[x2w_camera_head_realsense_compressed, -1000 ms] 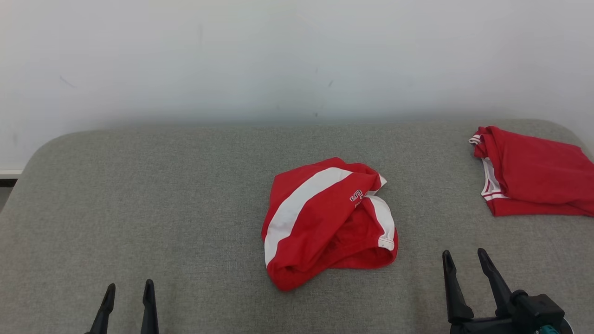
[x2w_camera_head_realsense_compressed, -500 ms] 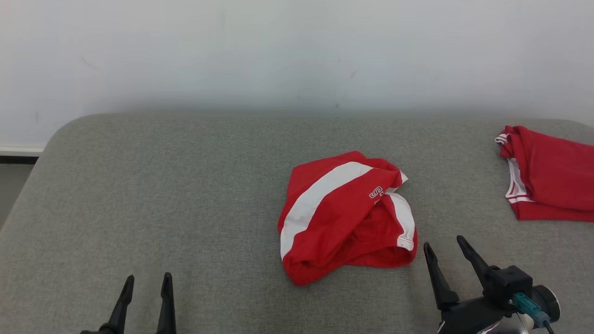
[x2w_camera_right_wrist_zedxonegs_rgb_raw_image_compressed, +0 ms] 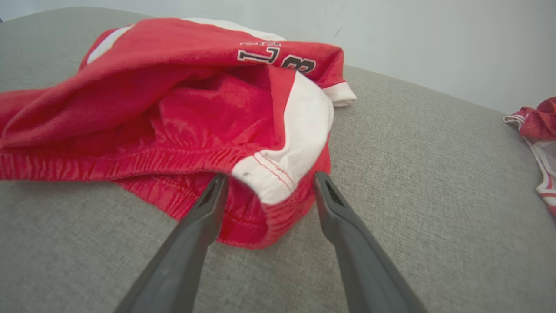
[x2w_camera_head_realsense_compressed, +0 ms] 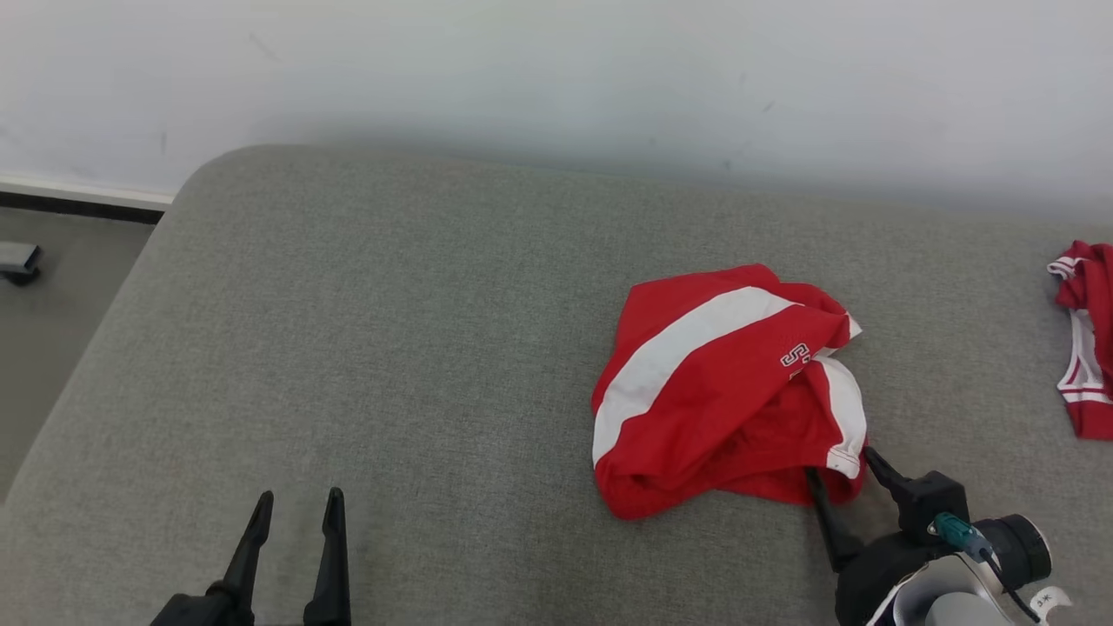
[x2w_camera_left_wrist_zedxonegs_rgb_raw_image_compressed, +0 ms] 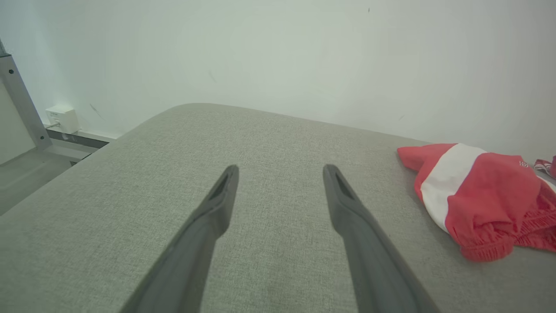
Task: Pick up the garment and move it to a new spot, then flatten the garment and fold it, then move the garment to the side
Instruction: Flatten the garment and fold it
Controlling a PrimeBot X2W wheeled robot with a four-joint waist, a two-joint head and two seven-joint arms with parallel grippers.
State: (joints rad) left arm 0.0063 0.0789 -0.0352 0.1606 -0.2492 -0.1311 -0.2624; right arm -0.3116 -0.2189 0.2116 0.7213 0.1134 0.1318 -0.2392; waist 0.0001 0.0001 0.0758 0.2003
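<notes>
Outlined block lettering point(x2w_camera_head_realsense_compressed: 793, 355) on the red garment point(x2w_camera_head_realsense_compressed: 722, 400), just right of the white stripe point(x2w_camera_head_realsense_compressed: 678, 356), at a crumpled fold. Reads as a lone "S" from the head view. Shows upside down and half folded in the right wrist view, perhaps "L" and "3", not surely legible.

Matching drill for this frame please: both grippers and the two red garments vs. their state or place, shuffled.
Things:
1. left gripper
2. right gripper
3. striped garment
4. second red garment

States or places:
A. crumpled in a heap on the padding
B. open, fingers either side of an elastic hem corner
C. cut off by the head view's right edge
D. open over bare grey padding, apart from any cloth

Pairs: 1-D, 2-B, 3-A, 4-C.
</notes>
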